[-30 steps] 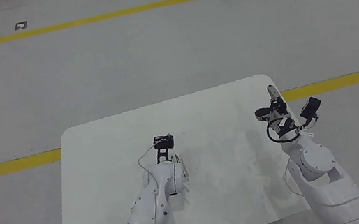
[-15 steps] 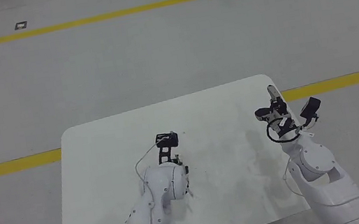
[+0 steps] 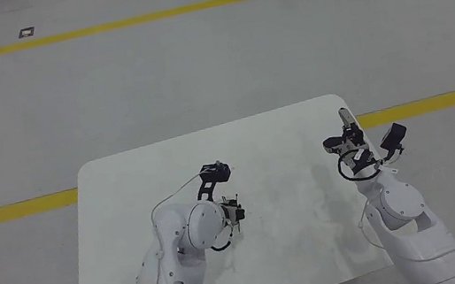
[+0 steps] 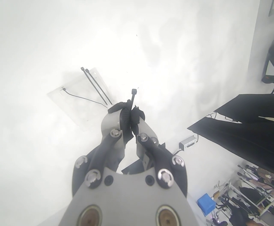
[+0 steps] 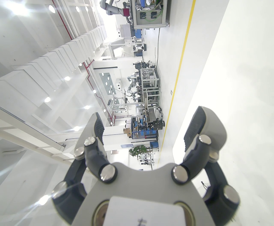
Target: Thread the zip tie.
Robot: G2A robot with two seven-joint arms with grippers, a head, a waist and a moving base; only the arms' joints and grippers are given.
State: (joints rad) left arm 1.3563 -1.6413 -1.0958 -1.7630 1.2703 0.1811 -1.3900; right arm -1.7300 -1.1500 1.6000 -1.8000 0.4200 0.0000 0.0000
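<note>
The left gripper [image 4: 131, 111] was found clamped on a black zip tie [image 4: 133, 96]. The tie's head end stood just past the fingertips, and the rest of the strap was hidden between the pads. Beyond this gripper, three further zip ties [image 4: 94, 86] lay on a clear sheet [image 4: 70, 111] on the white worktop [image 4: 171, 53]: two straight and side by side, one curved. The right gripper [image 5: 147, 119] had its fingers apart with nothing between them, and the worktop edge ran alongside it.

White table [image 3: 128, 193], yellow floor lines [image 3: 188, 8], blue box [image 4: 206, 203]
</note>
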